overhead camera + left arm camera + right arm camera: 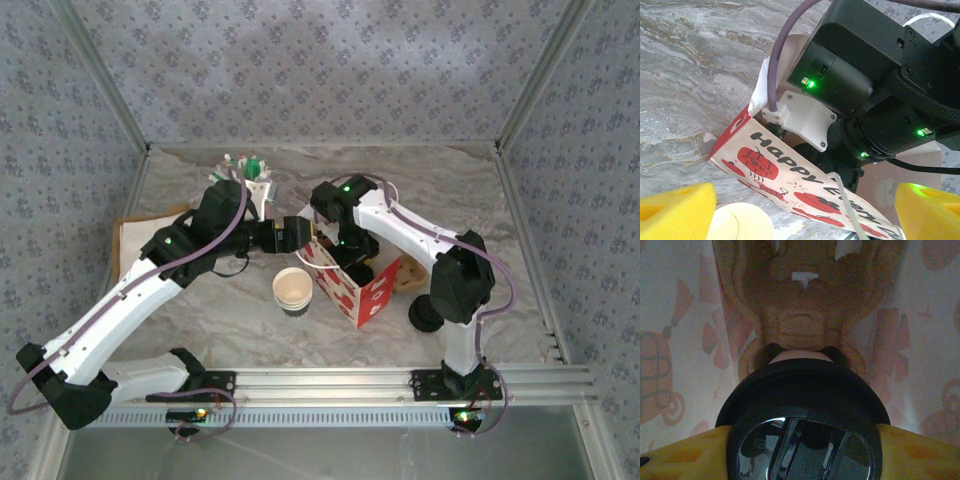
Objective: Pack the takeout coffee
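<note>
While right gripper (pixel 801 452) clamps takeout coffee (pixel 805 392) inside bag (pixel 352 292), left gripper (pixel 802 210) hangs spread apart

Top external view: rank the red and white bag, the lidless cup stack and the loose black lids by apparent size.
1. red and white bag
2. lidless cup stack
3. loose black lids, partly hidden by the right arm, so second versus third is unsure

black right arm (pixel 855 75) over red-printed paper bag (pixel 785 172) on marble table (pixel 690 75)
</note>
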